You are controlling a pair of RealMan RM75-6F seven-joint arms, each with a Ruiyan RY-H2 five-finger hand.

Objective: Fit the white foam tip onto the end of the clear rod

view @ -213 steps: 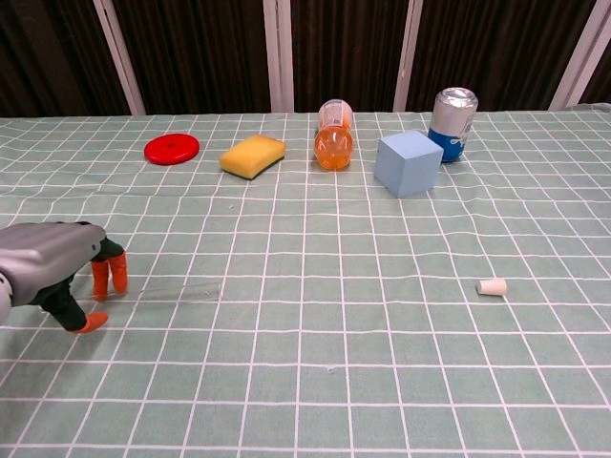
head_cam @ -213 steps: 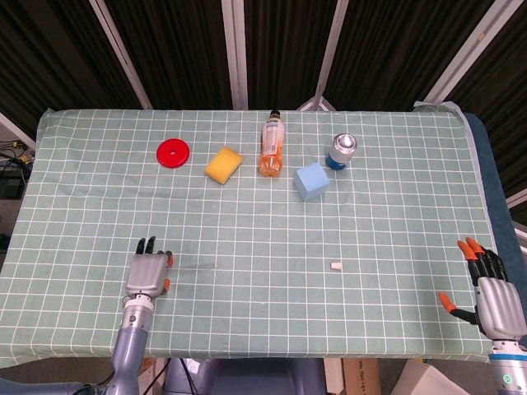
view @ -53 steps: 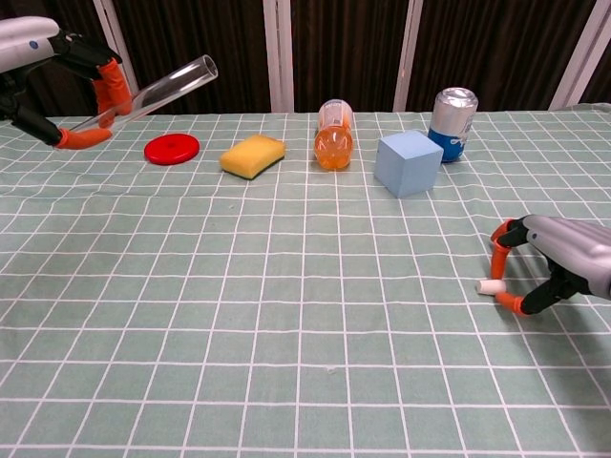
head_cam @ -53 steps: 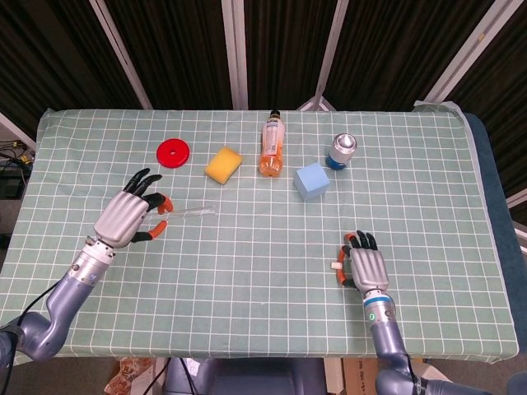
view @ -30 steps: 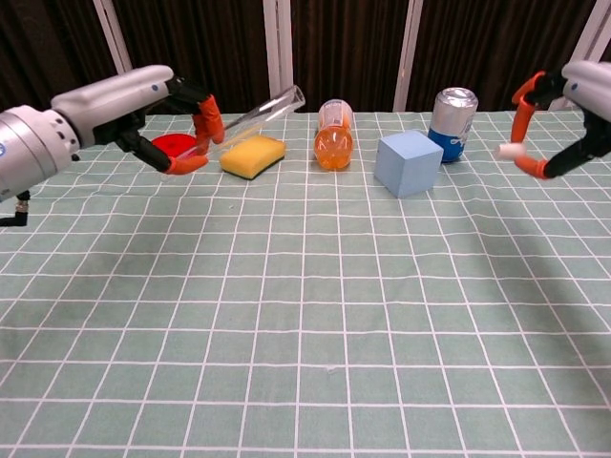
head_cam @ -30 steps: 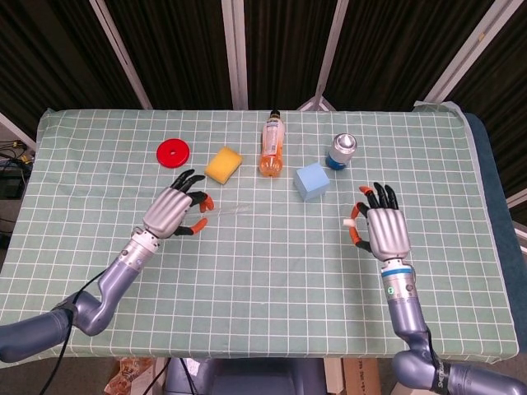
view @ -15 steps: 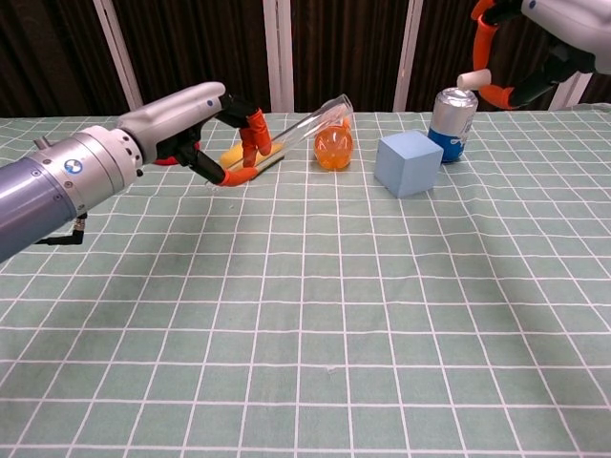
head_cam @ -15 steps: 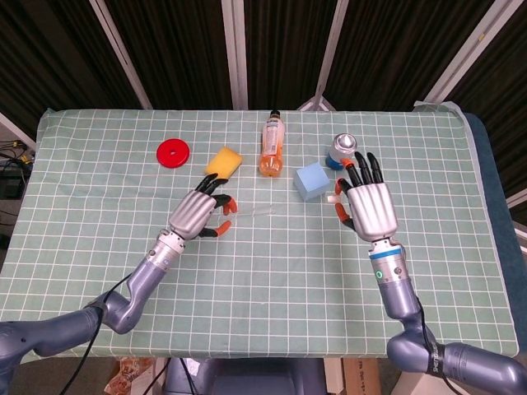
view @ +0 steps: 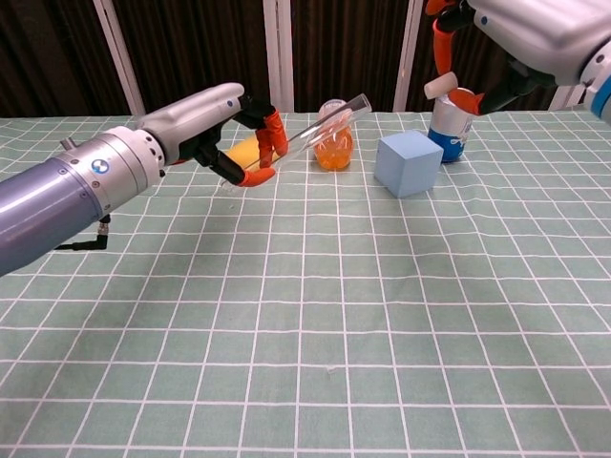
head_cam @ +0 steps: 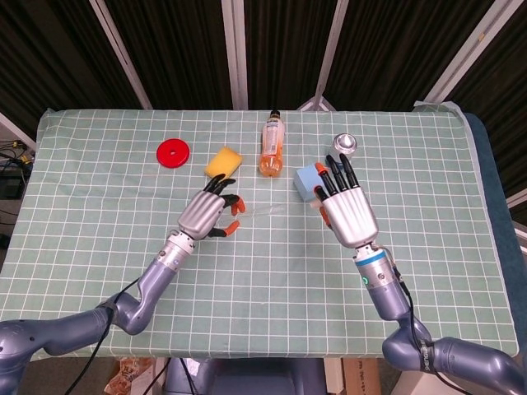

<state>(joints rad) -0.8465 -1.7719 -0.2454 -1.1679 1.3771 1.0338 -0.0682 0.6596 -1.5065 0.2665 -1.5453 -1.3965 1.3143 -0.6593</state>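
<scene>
Left hand pinches the clear rod, raised and angled up toward the right. Right hand pinches the foam tip in the air, well apart. Both are picked up; mating remains.

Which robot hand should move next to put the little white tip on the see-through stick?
Probably the right hand. It pinches the white foam tip up in the air, a short way from the open end of the clear rod. The left hand holds that rod slanted toward it, so it mainly needs to keep steady.
</scene>
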